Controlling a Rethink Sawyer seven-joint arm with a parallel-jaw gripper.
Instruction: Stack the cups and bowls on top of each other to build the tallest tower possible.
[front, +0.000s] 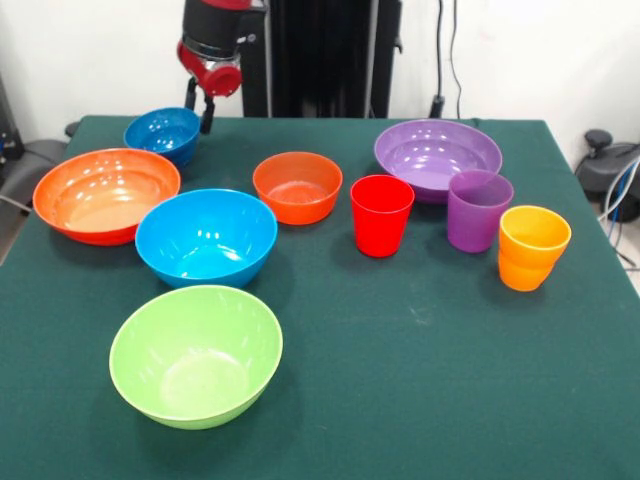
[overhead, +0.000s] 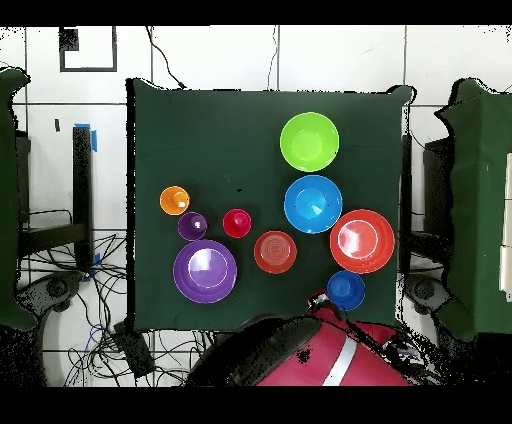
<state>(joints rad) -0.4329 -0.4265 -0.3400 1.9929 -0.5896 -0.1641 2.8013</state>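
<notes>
From my station I find all nine vessels upright, mouths up, standing singly on the green bench (front: 420, 360); nothing is nested. In the front view the lime green bowl (front: 196, 356) sits nearest the camera, the light blue bowl (front: 206, 237) just behind it, and the wide orange-red bowl (front: 106, 195) to its left. The small orange bowl (front: 297, 187) stands mid-bench, and the wide purple bowl (front: 437, 158) is far right. The red cup (front: 381, 215), purple cup (front: 479, 210) and waisted orange cup (front: 533, 247) form a row running rightward. The end effector (front: 197, 106) hangs just over the rim of the small dark blue bowl (front: 163, 134); its jaws stand open. Overhead, the arm (overhead: 310, 355) covers the end effector. Both views show cables (overhead: 105, 300) on the floor beside the bench.
</notes>
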